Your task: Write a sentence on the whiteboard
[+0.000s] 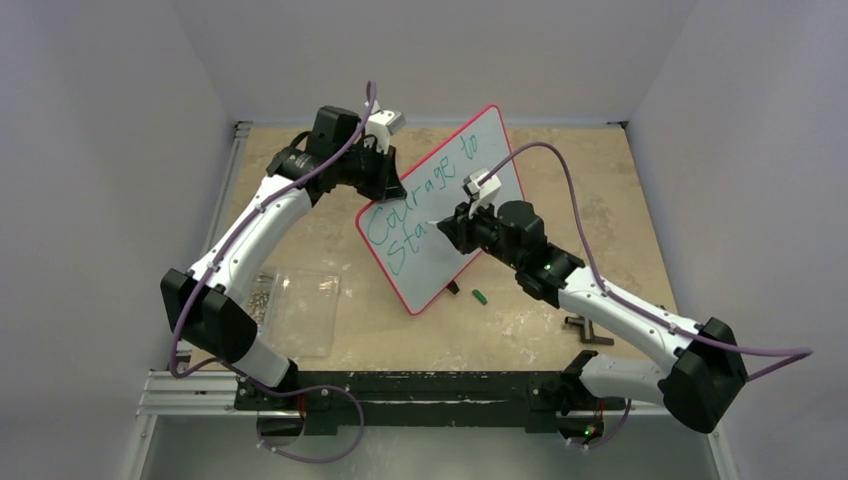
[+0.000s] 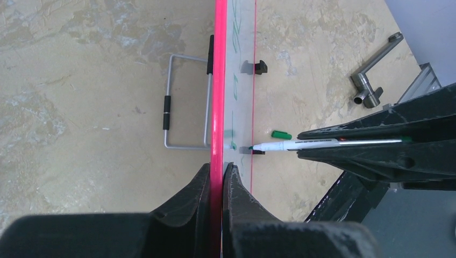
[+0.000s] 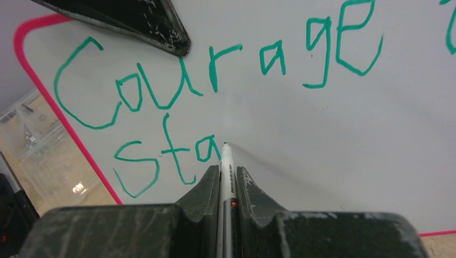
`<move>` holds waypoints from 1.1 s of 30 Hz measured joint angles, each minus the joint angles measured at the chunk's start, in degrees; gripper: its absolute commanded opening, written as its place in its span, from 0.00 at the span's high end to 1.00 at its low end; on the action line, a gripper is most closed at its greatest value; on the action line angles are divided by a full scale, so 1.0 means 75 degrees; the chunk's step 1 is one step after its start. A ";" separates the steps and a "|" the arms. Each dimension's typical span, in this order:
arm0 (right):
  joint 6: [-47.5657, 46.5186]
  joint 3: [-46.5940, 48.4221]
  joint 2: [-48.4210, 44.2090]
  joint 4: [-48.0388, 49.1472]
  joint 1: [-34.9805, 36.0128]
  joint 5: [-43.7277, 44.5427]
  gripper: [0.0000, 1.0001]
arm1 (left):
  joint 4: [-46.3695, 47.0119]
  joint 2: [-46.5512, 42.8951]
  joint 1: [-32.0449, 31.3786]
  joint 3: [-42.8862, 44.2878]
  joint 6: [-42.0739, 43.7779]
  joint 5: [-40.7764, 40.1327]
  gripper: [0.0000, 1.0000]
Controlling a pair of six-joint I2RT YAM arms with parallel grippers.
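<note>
The whiteboard (image 1: 440, 275) stands tilted on the table, white with a red-pink rim (image 2: 219, 80). My left gripper (image 1: 385, 190) is shut on its upper left edge, with the rim pinched between both fingers (image 2: 221, 166). On the board (image 3: 333, 140) the sentence (image 3: 213, 70) in teal-green reads "Courage to" with "Sta" on the line under it. My right gripper (image 3: 229, 169) is shut on a white marker (image 3: 224, 156). The marker's tip is near the board just right of the "a". From the side, the marker (image 2: 312, 143) is a little short of the board's face.
A green marker cap (image 1: 479, 296) lies on the table below the board. A wire stand (image 2: 185, 102) sits behind the board. A metal tool (image 1: 585, 330) lies near the right arm, and a clear plastic box (image 1: 300, 310) with small parts sits front left.
</note>
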 measured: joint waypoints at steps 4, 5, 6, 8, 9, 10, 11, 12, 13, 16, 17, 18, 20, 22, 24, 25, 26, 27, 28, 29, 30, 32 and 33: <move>-0.0015 0.0038 -0.0332 0.0143 0.0000 0.0140 1.00 | -0.0055 -0.0041 -0.0003 0.0000 0.0003 0.0000 1.00; -0.0017 0.0044 -0.0382 0.0195 0.0000 0.0172 1.00 | -0.0076 -0.0064 -0.0003 0.0000 0.0003 0.0000 1.00; -0.0017 0.0052 -0.0414 0.0245 0.0000 0.0210 1.00 | -0.0096 -0.0082 -0.0003 0.0000 0.0006 -0.0003 1.00; -0.0020 0.0058 -0.0423 0.0321 0.0000 0.0315 1.00 | -0.0163 -0.0134 -0.0006 0.0000 0.0012 -0.0003 1.00; -0.0020 0.0058 -0.0423 0.0332 0.0000 0.0341 1.00 | -0.0192 -0.0154 -0.0012 0.0000 0.0015 -0.0003 1.00; -0.0023 0.0058 -0.0423 0.0341 0.0000 0.0356 1.00 | -0.0221 -0.0175 -0.0017 0.0000 0.0020 -0.0006 1.00; -0.0023 0.0058 -0.0423 0.0364 0.0000 0.0373 1.00 | -0.0239 -0.0187 -0.0023 0.0000 0.0023 -0.0006 1.00; -0.0020 0.0058 -0.0423 0.0391 0.0000 0.0385 1.00 | -0.0248 -0.0192 -0.0029 0.0000 0.0023 -0.0006 1.00; -0.0020 0.0058 -0.0423 0.0417 0.0000 0.0393 1.00 | -0.0251 -0.0192 -0.0029 0.0000 0.0023 -0.0006 1.00; -0.0015 0.0055 -0.0423 0.0481 0.0000 0.0370 1.00 | -0.0251 -0.0192 -0.0029 0.0000 0.0023 -0.0006 1.00; -0.0012 0.0055 -0.0423 0.0498 0.0000 0.0353 1.00 | -0.0251 -0.0192 -0.0029 0.0000 0.0023 -0.0006 1.00; -0.0006 0.0052 -0.0423 0.0530 0.0000 0.0332 1.00 | -0.0251 -0.0192 -0.0029 0.0000 0.0023 -0.0006 1.00; 0.0003 0.0047 -0.0423 0.0574 0.0000 0.0303 1.00 | -0.0251 -0.0192 -0.0029 0.0000 0.0023 -0.0006 1.00; 0.0006 0.0047 -0.0405 0.0609 0.0000 0.0262 1.00 | -0.0251 -0.0192 -0.0029 0.0000 0.0023 -0.0006 1.00; 0.0006 0.0047 -0.0358 0.0650 -0.0003 0.0213 1.00 | -0.0254 -0.0195 -0.0029 0.0000 0.0023 -0.0006 1.00; 0.0009 0.0044 -0.0315 0.0676 -0.0003 0.0178 1.00 | -0.0251 -0.0195 -0.0029 0.0000 0.0023 -0.0006 1.00; 0.0009 0.0017 -0.0280 0.0708 -0.0003 0.0157 1.00 | -0.0251 -0.0195 -0.0029 0.0000 0.0023 -0.0006 1.00; 0.0012 -0.0029 -0.0251 0.0743 -0.0003 0.0137 1.00 | -0.0251 -0.0195 -0.0029 0.0000 0.0023 -0.0006 1.00; 0.0015 -0.0073 -0.0227 0.0758 0.0000 0.0134 1.00 | -0.0254 -0.0195 -0.0029 0.0000 0.0023 -0.0006 1.00; 0.0023 -0.0128 -0.0198 0.0764 0.0000 0.0131 1.00 | -0.0254 -0.0195 -0.0029 0.0000 0.0023 -0.0006 1.00; 0.0035 -0.0187 -0.0169 0.0764 -0.0003 0.0134 1.00 | -0.0254 -0.0195 -0.0029 0.0000 0.0023 -0.0006 1.00; 0.0052 -0.0291 -0.0140 0.0761 -0.0003 0.0134 1.00 | -0.0254 -0.0195 -0.0029 0.0000 0.0023 -0.0006 1.00; 0.0061 -0.0344 -0.0134 0.0758 0.0000 0.0131 1.00 | -0.0254 -0.0198 -0.0029 -0.0003 0.0023 -0.0006 1.00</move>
